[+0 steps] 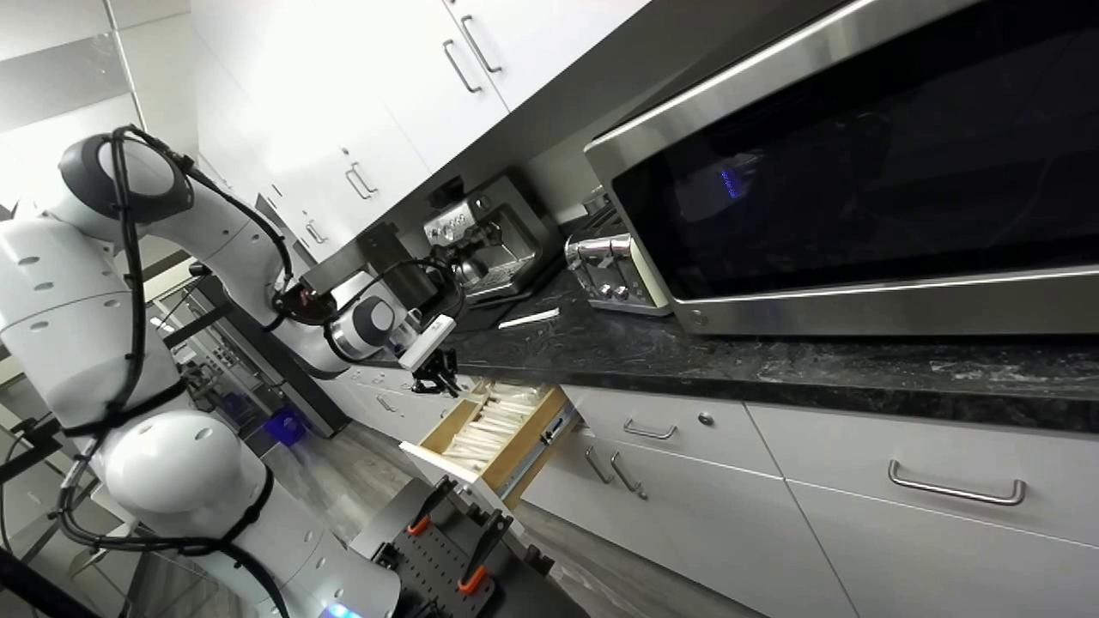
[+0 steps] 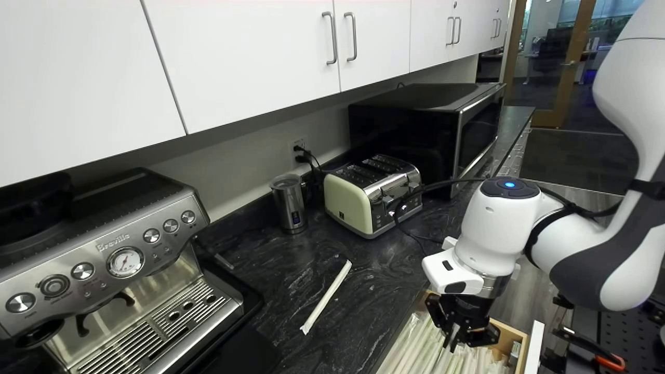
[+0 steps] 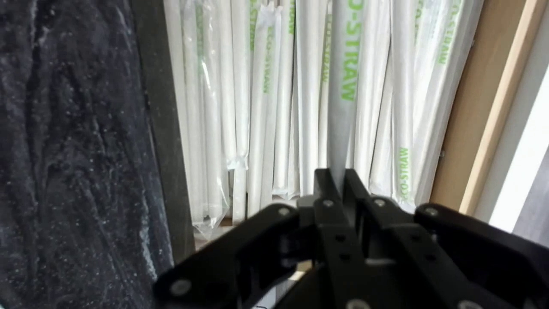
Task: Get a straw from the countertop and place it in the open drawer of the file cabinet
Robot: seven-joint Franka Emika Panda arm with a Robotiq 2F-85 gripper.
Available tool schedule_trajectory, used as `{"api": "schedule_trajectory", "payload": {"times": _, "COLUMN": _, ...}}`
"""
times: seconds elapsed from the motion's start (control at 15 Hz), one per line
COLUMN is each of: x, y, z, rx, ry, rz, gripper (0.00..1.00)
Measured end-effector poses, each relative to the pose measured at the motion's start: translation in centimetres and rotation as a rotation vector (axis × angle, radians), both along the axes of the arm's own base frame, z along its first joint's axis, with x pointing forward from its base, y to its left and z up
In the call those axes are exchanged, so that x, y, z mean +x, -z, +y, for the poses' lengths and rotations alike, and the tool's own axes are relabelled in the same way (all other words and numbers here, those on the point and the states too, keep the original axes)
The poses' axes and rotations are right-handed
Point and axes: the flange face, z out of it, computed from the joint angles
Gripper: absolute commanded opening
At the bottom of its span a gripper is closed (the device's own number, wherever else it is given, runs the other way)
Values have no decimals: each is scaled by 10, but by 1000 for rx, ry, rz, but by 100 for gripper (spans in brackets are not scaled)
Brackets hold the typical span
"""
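Observation:
My gripper (image 3: 339, 178) is shut on a white paper-wrapped straw (image 3: 344, 73) with green lettering. It is over the open drawer (image 3: 474, 124), close above several like straws that fill it. The gripper also shows over the drawer in both exterior views (image 1: 446, 384) (image 2: 452, 340); the held straw is hard to make out there. The drawer has pale wood sides (image 1: 534, 427) and belongs to the white cabinets under the counter (image 1: 687, 506). Another wrapped straw (image 2: 326, 297) lies on the dark speckled countertop (image 2: 363, 275); it also shows in an exterior view (image 1: 528, 318).
An espresso machine (image 2: 124, 265), a steel milk frother (image 2: 289, 202), a cream toaster (image 2: 348, 205) and a microwave (image 1: 859, 180) stand along the counter's back. White wall cupboards (image 2: 260, 47) hang above. The counter's edge (image 3: 161, 128) runs beside the drawer in the wrist view.

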Motion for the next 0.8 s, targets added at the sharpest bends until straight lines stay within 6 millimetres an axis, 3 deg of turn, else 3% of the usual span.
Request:
{"api": "schedule_trajectory", "payload": {"times": 0.53, "x": 3, "y": -18, "z": 2, "rx": 3, "ry": 14, "rz": -45, "gripper": 99}}
{"api": "schedule_trajectory", "payload": {"times": 0.8, "x": 6, "y": -44, "z": 2, "rx": 1, "ry": 25, "rz": -86, "gripper": 100}}
